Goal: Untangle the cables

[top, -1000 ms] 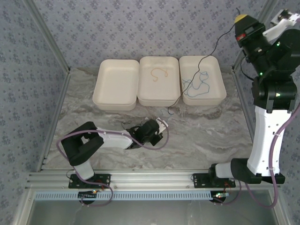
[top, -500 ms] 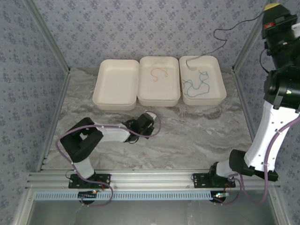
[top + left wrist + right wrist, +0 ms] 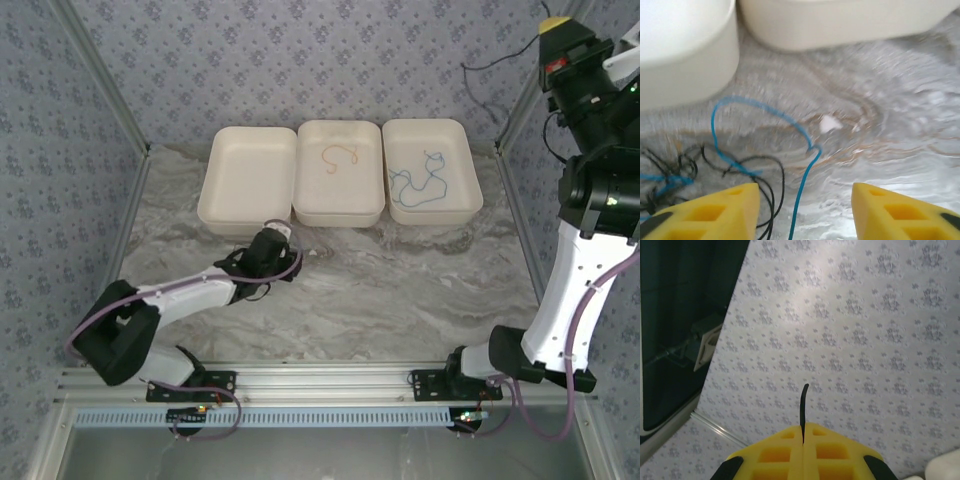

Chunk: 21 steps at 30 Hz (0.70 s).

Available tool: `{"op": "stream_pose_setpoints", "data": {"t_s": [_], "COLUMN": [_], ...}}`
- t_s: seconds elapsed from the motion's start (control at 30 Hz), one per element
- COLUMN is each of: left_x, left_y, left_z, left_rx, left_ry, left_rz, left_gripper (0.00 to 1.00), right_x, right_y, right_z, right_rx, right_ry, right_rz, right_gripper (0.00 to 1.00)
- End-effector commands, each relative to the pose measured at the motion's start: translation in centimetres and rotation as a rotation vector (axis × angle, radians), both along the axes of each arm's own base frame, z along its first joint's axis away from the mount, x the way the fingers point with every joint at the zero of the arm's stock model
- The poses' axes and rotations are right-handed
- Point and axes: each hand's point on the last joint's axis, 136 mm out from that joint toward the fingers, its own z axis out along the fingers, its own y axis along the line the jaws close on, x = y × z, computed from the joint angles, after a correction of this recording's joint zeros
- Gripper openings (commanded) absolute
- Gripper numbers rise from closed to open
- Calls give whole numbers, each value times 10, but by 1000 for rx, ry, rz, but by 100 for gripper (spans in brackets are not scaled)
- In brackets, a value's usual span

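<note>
My left gripper (image 3: pixel 804 192) hangs open low over the table, just in front of the white trays. A thin blue cable (image 3: pixel 801 131) loops on the marble and runs down between its yellow fingers (image 3: pixel 735 205), not pinched. A tangle of black cable (image 3: pixel 771 176) lies beside the left finger. From above, my left gripper (image 3: pixel 283 232) sits at the gap between the left and middle trays. My right gripper (image 3: pixel 803 426) is shut on a black cable (image 3: pixel 803 405), held high at the back right (image 3: pixel 552 22), with the black cable (image 3: pixel 490 66) trailing left in the air.
Three white trays stand in a row at the back: the left tray (image 3: pixel 247 180), the middle tray (image 3: pixel 340 212) with a short orange cable (image 3: pixel 340 155), and the right tray (image 3: pixel 472 195) with a blue cable (image 3: pixel 425 182). Patterned walls close in the sides.
My left gripper has opened and swung left and toward the trays. The right arm has swung the black cable to the right, and it now hangs free of the table and tray.
</note>
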Motion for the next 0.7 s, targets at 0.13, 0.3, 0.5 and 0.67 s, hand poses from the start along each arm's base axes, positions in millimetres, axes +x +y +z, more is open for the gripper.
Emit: {"op": "stream_pose_setpoints", "data": {"t_s": [0.13,0.3,0.5,0.67], "left_x": [-11,-33,-63,-71], "left_y": [-3,-14,-42,-52], "left_z": [108,168,184,165], "left_rx": [-278,-480,-541,-596], "left_ry": [-121,-211,-255,-255], "left_rz": [30,-72,-251,-293], "left_gripper": [80,69,58,56], "right_x": [-19,-16,-20,-26], "right_y": [38,75,121,142], "right_z": [-49,-91,-129,-151], "right_rx": [-93,-97,-128,-148], "right_ry": [62,114,161,201], "right_rz": [126,235,328,354], "right_gripper": [0,0,0,0]}}
